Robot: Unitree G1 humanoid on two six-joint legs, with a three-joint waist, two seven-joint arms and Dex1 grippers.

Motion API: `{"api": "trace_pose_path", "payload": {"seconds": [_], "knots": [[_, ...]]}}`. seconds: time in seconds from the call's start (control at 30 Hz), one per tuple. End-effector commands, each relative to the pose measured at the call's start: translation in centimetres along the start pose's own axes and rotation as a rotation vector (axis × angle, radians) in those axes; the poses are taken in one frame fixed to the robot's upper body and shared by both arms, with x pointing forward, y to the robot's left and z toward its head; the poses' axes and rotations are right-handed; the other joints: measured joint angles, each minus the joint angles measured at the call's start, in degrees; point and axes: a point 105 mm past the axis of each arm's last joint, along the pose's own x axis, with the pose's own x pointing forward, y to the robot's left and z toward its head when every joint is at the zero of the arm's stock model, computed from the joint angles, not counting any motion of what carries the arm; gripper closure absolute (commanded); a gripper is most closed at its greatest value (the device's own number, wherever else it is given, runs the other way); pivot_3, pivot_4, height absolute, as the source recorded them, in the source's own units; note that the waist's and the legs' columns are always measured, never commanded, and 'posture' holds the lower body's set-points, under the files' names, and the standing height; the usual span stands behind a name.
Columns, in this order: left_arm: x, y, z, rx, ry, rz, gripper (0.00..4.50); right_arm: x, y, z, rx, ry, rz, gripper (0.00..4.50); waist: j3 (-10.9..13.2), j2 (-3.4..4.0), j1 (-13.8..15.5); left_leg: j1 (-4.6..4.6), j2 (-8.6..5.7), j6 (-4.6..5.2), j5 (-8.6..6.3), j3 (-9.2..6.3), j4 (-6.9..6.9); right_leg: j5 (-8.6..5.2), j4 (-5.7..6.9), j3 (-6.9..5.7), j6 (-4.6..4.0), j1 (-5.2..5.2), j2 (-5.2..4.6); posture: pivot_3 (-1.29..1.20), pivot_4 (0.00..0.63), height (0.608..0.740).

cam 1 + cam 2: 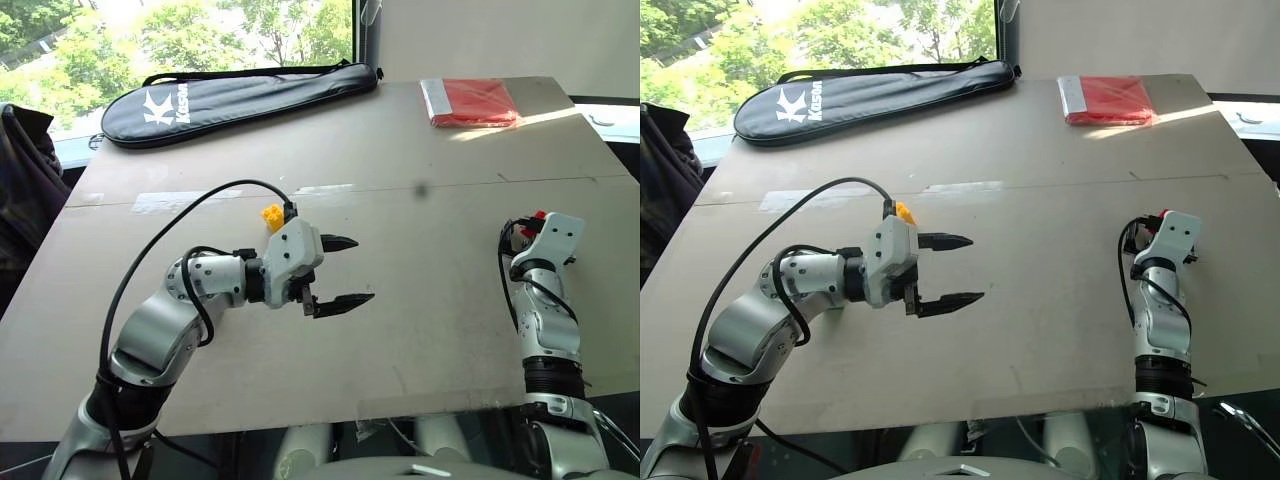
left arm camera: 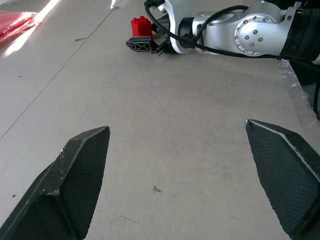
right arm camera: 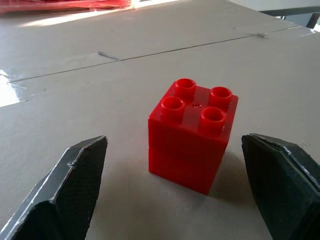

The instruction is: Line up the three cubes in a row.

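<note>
A red cube (image 3: pixel 192 135) stands studs-up on the tan table (image 1: pixel 420 300) at the right. My right gripper (image 3: pixel 173 139) is open, with a black finger on each side of the cube and a gap on both sides. From the head, the red cube (image 1: pixel 540 215) peeks out just past the right wrist. A yellow cube (image 1: pixel 272 214) sits left of the middle, partly behind my left hand. My left gripper (image 1: pixel 362 270) hovers open and empty above the table's middle, pointing right. Its wrist view shows the red cube (image 2: pixel 141 26) far off beside a right-gripper finger (image 2: pixel 140 45).
A black racket bag (image 1: pixel 240 95) lies along the far left edge. A flat red packet (image 1: pixel 475 100) lies at the far right corner. A dark bag (image 1: pixel 25 170) sits off the table's left side. The near table edge runs just in front of both arms.
</note>
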Motion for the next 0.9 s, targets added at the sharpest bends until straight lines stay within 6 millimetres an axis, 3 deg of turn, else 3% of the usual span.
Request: {"api": "trace_pose_path", "payload": {"seconds": [0.03,0.13,0.3,0.4,0.47,0.6,0.73,0.9], "knots": [[-0.4,-0.1,1.9,0.044,-0.051,-0.017,0.00,0.2,-0.4,1.0,-0.019,-0.058,-0.026,1.73,0.00,0.00,0.00,0.00,0.00,0.00,0.00,0.00,0.00,0.00,0.00,0.00,0.00,0.00,0.00,0.00,0.150,0.694],[-0.4,0.0,2.2,0.038,-0.068,-0.006,0.00,0.1,-0.4,0.7,-0.023,-0.057,-0.026,3.10,0.00,0.00,0.00,0.02,0.00,-0.01,0.01,0.02,0.01,0.00,0.04,0.02,0.00,0.00,0.00,0.00,0.150,0.694],[-0.3,0.5,2.1,0.043,-0.058,0.023,0.00,0.0,-0.5,0.7,-0.044,-0.062,-0.001,3.24,0.00,0.00,0.00,0.08,0.00,-0.01,0.01,0.06,0.03,0.00,0.15,0.09,0.00,0.00,0.00,0.00,0.150,0.694],[-0.3,0.4,1.9,0.051,-0.055,0.029,0.00,-0.6,0.3,1.0,-0.071,-0.064,0.121,3.24,0.00,0.00,0.03,0.11,0.00,-0.01,0.01,0.07,0.03,0.00,0.22,0.11,-0.01,0.00,0.00,0.00,0.150,0.694],[-0.4,0.3,1.8,0.048,-0.054,0.031,0.00,-1.4,1.4,1.2,-0.059,-0.059,0.288,3.24,0.00,-0.01,-0.02,0.12,0.00,-0.01,0.01,0.08,0.03,0.00,0.23,0.12,-0.01,0.00,0.00,0.00,0.150,0.694],[-0.9,-0.5,1.0,0.029,-0.032,0.000,0.00,-5.3,3.9,0.9,-0.132,-0.021,0.902,3.24,0.02,0.00,-0.06,0.22,0.00,0.25,-0.13,0.23,0.03,-0.01,0.29,0.30,0.00,0.00,0.01,0.00,0.150,0.694],[-1.7,-1.5,-0.4,0.019,0.030,-0.058,0.00,-8.5,3.9,-0.9,-0.307,0.046,1.363,3.24,0.16,-0.19,-0.21,0.35,0.05,0.31,-0.17,0.46,0.04,-0.01,0.28,0.49,0.01,0.01,0.05,0.00,0.150,0.694],[-2.4,-1.6,-1.2,0.035,0.069,-0.061,0.00,-11.3,5.1,-1.9,-0.349,0.057,1.778,3.24,0.31,-0.45,-0.15,0.47,0.36,0.28,-0.15,0.59,0.11,0.11,0.32,0.60,-0.19,0.04,0.35,0.00,0.150,0.694]]}}
